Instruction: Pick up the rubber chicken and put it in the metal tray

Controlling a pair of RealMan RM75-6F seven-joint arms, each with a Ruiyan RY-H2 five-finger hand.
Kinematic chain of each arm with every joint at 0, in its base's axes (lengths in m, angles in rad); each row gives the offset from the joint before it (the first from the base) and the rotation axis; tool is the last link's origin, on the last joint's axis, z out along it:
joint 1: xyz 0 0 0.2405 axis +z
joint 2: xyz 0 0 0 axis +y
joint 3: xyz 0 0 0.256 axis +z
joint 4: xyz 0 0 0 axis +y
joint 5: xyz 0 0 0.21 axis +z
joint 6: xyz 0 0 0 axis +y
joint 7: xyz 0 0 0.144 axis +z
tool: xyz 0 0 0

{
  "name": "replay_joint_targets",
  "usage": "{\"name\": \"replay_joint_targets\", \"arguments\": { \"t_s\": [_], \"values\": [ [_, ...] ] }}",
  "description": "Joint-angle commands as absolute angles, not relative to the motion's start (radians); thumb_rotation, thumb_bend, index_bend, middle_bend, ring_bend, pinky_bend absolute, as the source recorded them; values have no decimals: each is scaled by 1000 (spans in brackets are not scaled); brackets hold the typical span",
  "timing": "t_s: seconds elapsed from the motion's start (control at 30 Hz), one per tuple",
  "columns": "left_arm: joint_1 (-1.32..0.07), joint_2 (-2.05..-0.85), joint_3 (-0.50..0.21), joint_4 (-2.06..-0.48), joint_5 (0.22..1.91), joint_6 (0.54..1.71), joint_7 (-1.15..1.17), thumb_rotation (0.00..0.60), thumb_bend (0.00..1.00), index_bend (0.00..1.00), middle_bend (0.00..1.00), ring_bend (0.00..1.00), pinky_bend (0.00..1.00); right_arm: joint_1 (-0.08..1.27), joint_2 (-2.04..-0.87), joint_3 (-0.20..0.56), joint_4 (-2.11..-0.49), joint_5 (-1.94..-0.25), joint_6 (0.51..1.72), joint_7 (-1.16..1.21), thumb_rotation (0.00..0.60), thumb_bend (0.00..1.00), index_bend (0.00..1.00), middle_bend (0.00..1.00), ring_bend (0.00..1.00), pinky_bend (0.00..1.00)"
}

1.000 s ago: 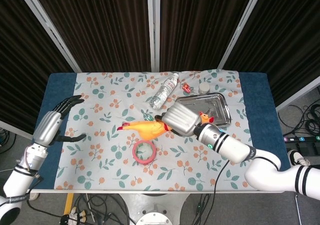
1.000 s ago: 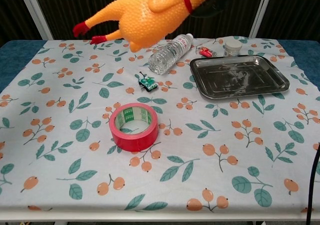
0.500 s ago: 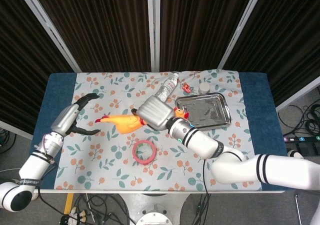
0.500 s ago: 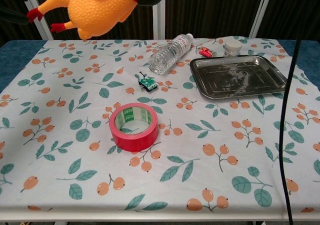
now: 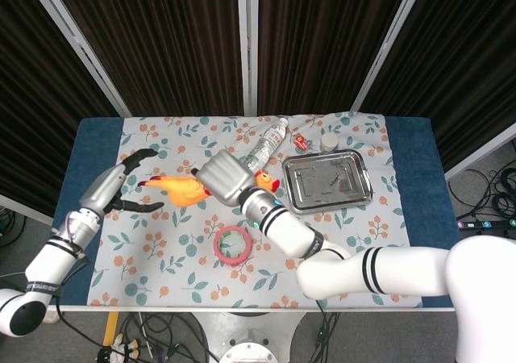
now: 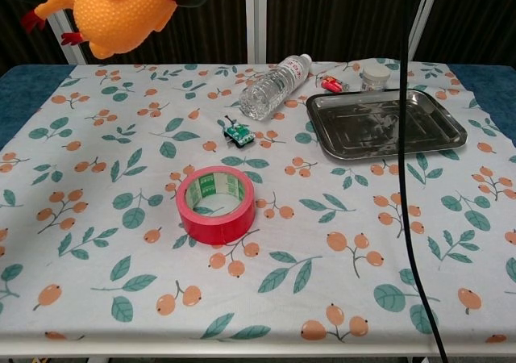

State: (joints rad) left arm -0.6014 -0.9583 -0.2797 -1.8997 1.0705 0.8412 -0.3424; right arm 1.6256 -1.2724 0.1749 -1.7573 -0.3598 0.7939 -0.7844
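Observation:
The orange rubber chicken [image 5: 181,189] hangs in the air above the table's left half, and my right hand [image 5: 223,179] grips its middle. Its red feet point left, close to my left hand [image 5: 119,187], which is open with its fingers spread around the feet without touching them. In the chest view the rubber chicken [image 6: 113,18] fills the top left corner; my hands are hardly seen there. The metal tray [image 5: 326,182] lies empty at the right back of the table, to the right of the chicken, and the metal tray [image 6: 385,124] shows in the chest view too.
A roll of red tape [image 6: 216,204] lies mid-table. A clear plastic bottle [image 6: 274,88] lies on its side behind it, with a small green item [image 6: 236,133] between them. A small red object [image 6: 331,82] and a white jar [image 6: 374,75] stand behind the tray. A black cable [image 6: 407,177] hangs at right.
My right hand has carried the chicken leftward, away from the tray. My left hand moved in from the table's left edge and now flanks the chicken's feet.

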Motion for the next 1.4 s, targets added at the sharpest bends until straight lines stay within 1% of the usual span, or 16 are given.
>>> {"name": "replay_joint_targets", "arguments": {
  "t_s": [0.03, 0.33, 0.8, 0.97, 1.07, 1.17, 1.27, 1.37, 1.4],
  "values": [
    [-613, -958, -278, -1906, 1052, 835, -320, 428, 0, 169, 159, 117, 179, 1645, -1284, 168, -1753, -336, 809, -797, 600, 713, 637, 572, 562, 833],
    [-644, -979, -273, -1912, 1004, 831, -258, 429, 0, 170, 159, 117, 181, 1674, -1305, 165, -1733, -298, 825, -796, 600, 714, 637, 573, 562, 834],
    [-698, -1011, -274, -1919, 921, 835, -167, 434, 0, 170, 159, 117, 202, 1695, -1331, 168, -1697, -282, 832, -787, 600, 717, 637, 573, 562, 833],
    [-720, -1030, -266, -1912, 871, 853, -108, 465, 0, 170, 162, 118, 231, 1698, -1336, 168, -1697, -276, 835, -785, 600, 722, 637, 572, 562, 833],
    [-730, -1047, -262, -1909, 839, 873, -77, 470, 0, 172, 173, 118, 251, 1700, -1335, 168, -1699, -270, 834, -784, 600, 727, 636, 573, 562, 833],
    [-737, -1059, -261, -1907, 811, 888, -55, 467, 0, 189, 201, 143, 284, 1704, -1334, 165, -1699, -264, 834, -788, 600, 726, 637, 573, 562, 833],
    [-740, -1071, -262, -1904, 783, 905, -41, 467, 0, 230, 249, 191, 319, 1707, -1333, 164, -1703, -261, 837, -789, 600, 727, 637, 573, 562, 833],
    [-740, -1083, -263, -1896, 775, 929, -27, 466, 0, 300, 315, 253, 367, 1709, -1334, 162, -1706, -259, 843, -793, 600, 727, 637, 573, 562, 833],
    [-736, -1094, -265, -1892, 777, 949, -24, 465, 1, 348, 360, 297, 400, 1710, -1334, 162, -1707, -257, 845, -794, 600, 727, 637, 573, 562, 833]
  ]
}}
